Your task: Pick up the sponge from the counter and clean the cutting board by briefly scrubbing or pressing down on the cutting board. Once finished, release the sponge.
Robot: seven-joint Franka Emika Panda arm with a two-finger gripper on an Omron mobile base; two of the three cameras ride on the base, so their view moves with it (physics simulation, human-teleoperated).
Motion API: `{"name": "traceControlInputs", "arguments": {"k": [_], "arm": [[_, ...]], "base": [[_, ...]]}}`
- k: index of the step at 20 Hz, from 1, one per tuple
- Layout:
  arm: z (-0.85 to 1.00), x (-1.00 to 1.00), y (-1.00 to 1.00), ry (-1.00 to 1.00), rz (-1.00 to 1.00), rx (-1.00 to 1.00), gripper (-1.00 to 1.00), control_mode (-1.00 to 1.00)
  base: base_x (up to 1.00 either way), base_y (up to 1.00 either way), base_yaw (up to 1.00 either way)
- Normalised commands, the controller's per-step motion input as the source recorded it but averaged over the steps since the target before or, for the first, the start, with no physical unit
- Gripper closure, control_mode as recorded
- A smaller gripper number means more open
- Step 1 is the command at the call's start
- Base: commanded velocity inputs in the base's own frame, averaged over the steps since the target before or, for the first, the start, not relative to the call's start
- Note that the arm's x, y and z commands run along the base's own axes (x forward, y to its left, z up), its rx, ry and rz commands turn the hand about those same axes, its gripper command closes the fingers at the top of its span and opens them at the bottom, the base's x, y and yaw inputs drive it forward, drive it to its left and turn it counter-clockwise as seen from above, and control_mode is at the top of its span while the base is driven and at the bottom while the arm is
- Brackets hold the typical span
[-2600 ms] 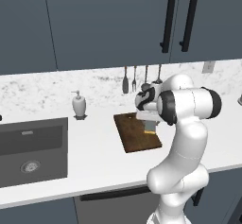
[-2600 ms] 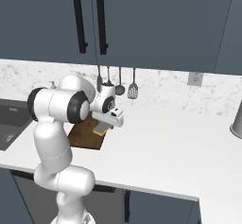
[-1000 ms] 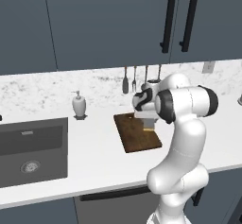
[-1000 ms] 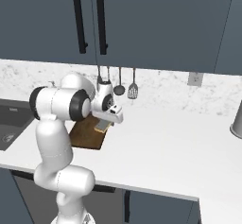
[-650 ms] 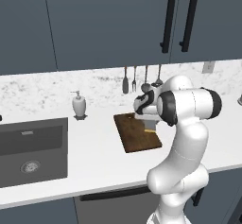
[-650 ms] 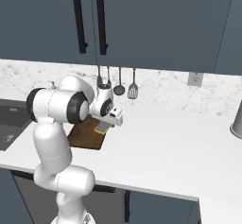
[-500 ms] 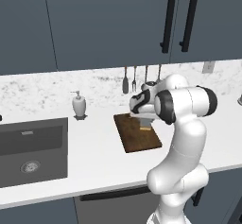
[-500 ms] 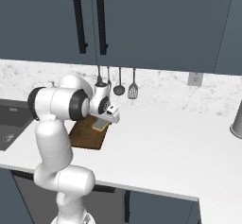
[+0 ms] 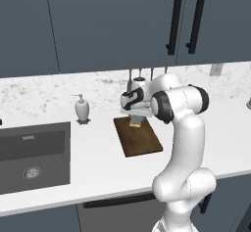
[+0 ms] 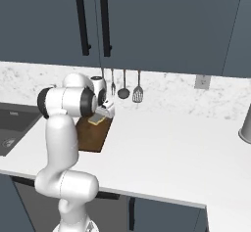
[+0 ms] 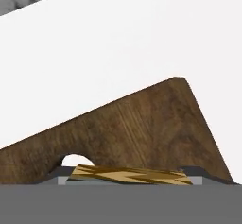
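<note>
Tool (image 9: 136, 120) clamped on the sponge (image 9: 136, 123), jaws closed around it from above; sponge sits pressed at the far end of the cutting board (image 9: 139, 140), near the board's back edge toward the wall, seen from the right side too (image 10: 97, 121). Hand view has the yellow sponge face (image 11: 130, 175) right at the tips with the board's hole (image 11: 74, 160) just beside it, so it's working the hole end. Board lies on the bench (image 9: 103, 170) mid-bench, between the sink (image 9: 32, 155) and the bare right stretch, soap dispenser (image 9: 82, 110) near the back edge to its left. Sponge looks small, light, soft, will squash under the pinch; best held across its short sides, mid-height, not too deep so the bottom face stays free to rub. Board looks stiff, flat, probably slides a bit on the smooth bench if pushed sideways hard; press down more than drag
</note>
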Motion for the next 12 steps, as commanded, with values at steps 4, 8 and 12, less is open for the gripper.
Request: {"name": "traceControlInputs", "arguments": {"k": [4,8,12], "arm": [[0.12,0.54,0.01,0.07,0.0,0.0,1.0,-1.0],[-0.25,0.18,-0.1,0.0,0.01,0.0,1.0,-1.0],[-0.61,-0.78,-0.16,-0.09,0.09,0.0,1.0,-1.0]], "base": [[0.0,0.0,0.0],[0.0,0.0,0.0],[0.0,0.0,0.0]]}}
